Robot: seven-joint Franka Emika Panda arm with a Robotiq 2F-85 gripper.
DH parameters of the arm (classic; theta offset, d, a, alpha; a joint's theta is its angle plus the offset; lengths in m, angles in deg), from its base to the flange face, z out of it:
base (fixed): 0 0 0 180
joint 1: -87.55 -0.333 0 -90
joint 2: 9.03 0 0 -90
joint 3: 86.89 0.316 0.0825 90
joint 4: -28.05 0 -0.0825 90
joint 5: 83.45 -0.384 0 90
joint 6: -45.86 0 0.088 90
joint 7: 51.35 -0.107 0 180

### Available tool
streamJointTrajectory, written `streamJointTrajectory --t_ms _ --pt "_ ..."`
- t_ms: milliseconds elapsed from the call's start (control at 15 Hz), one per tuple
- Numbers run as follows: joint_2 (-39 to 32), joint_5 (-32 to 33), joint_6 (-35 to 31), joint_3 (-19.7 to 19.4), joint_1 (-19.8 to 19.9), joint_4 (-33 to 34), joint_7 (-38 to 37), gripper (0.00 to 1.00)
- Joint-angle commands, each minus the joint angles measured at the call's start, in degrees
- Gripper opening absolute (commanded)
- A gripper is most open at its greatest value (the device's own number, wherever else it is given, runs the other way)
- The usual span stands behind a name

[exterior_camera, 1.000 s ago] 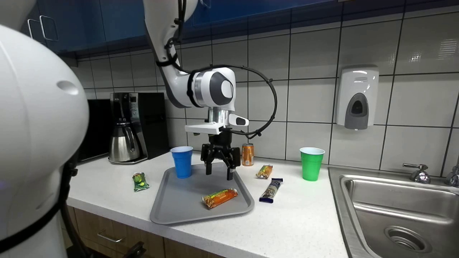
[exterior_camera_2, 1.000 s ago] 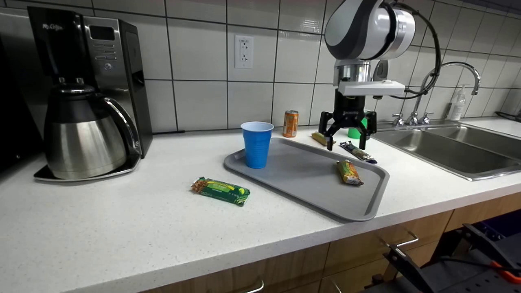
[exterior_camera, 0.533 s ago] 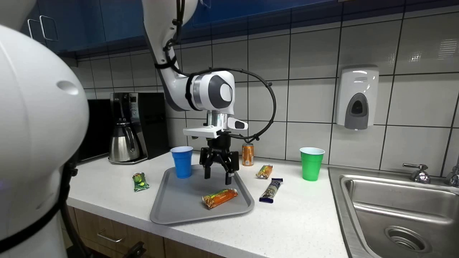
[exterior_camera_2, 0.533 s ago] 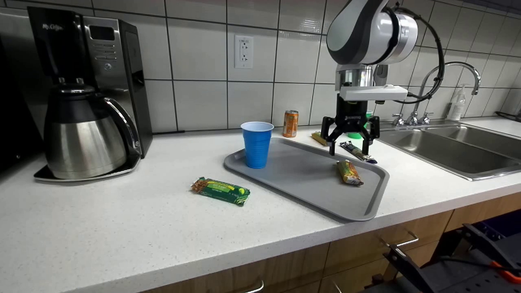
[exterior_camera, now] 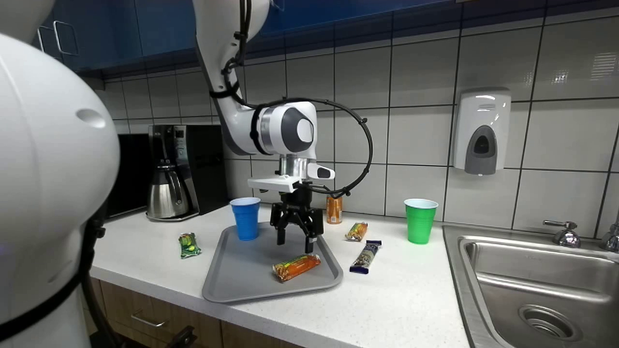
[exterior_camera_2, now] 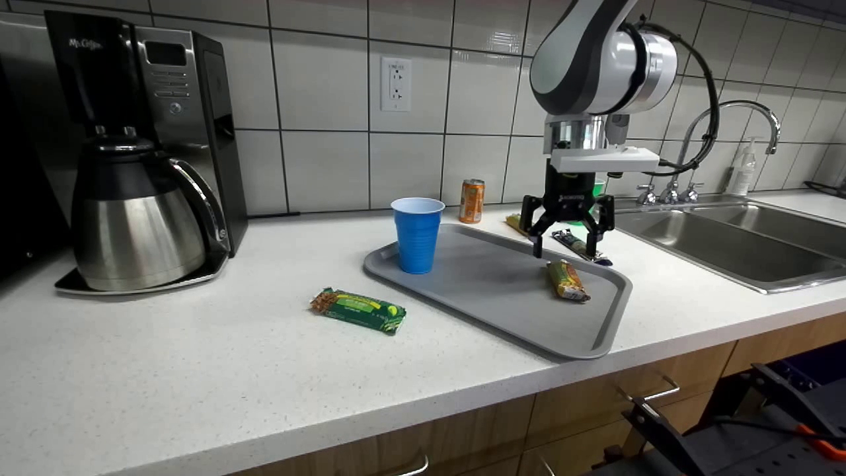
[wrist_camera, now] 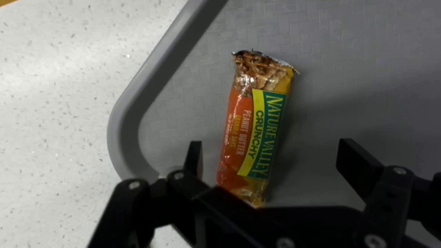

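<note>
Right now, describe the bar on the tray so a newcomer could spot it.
On the white counter is a gray tray with a blue cup standing on one end. Toward the other end lies an orange peanut butter bar. It's the only bar on the tray.

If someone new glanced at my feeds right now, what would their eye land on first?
Probably the open, empty black gripper hanging above the gray tray, with the Nature Valley bar lying roughly below it on that tray. Next would likely come the bright blue cup, upright on the tray near one end, and the green cup, upright on the counter near the sink.
</note>
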Motion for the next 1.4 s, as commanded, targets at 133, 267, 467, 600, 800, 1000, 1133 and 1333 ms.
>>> streamJointTrajectory --t_ms 133,267,467,600,800,1000,1133,1333 --pt "-1.51 0.89 -4.52 -0.06 -0.06 -0.42 -1.62 1.00" --pt "-2.16 1.02 -5.92 -0.11 -0.29 -0.55 -1.81 1.00" --pt "-3.04 0.69 -7.54 -0.02 -0.49 -0.76 -1.65 1.00" --pt "-3.60 0.62 -8.44 -0.09 -0.64 -0.82 -1.71 1.00" --pt "-3.86 0.57 -9.52 -0.25 -0.81 -1.18 -1.85 1.00" --pt "-3.95 0.61 -10.43 -0.43 -0.93 -1.68 -2.12 1.00" --pt "-3.84 0.53 -10.66 -0.50 -0.91 -2.08 -2.36 1.00" --pt "-3.70 0.53 -10.87 -0.52 -0.94 -2.63 -2.55 1.00"
